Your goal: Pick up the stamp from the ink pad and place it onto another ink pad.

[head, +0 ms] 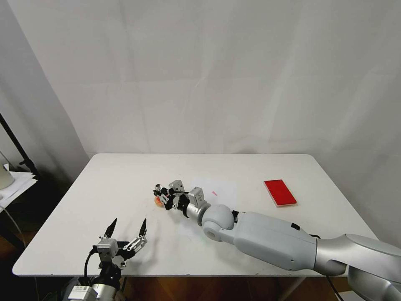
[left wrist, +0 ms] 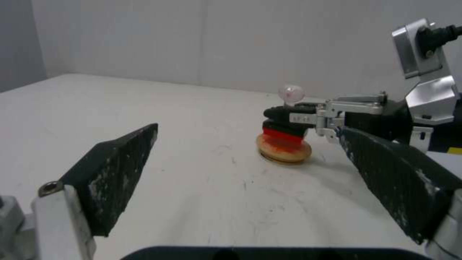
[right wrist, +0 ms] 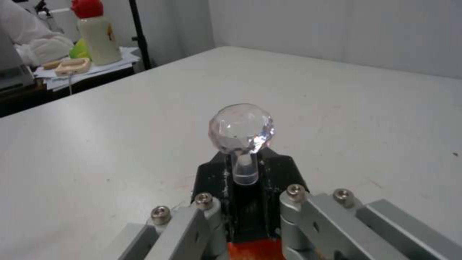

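Stamp (left wrist: 285, 122) held on the round ink pad (left wrist: 284, 150) by the right hand (head: 163, 195).

Its black base is gripped between the closed fingers (right wrist: 250, 213), near the middle of the worktop (head: 125, 175); the clear faceted knob is left free above. It is judged light, rigid and small, its knob slippery, so the flat base sides are the surer hold. The red rectangular pad (head: 280, 192) lies toward the right edge. The left hand (head: 125, 232) is held open at the near-left corner.

Stamp (left wrist: 285, 124): black base, red underside, clear shiny knob; round ink pad (left wrist: 284, 148): orange-red top, tan rim; flat ink pad (head: 280, 192): bright red, pale rim; table (head: 125, 179): white; bottle (right wrist: 97, 34): cream, red cap
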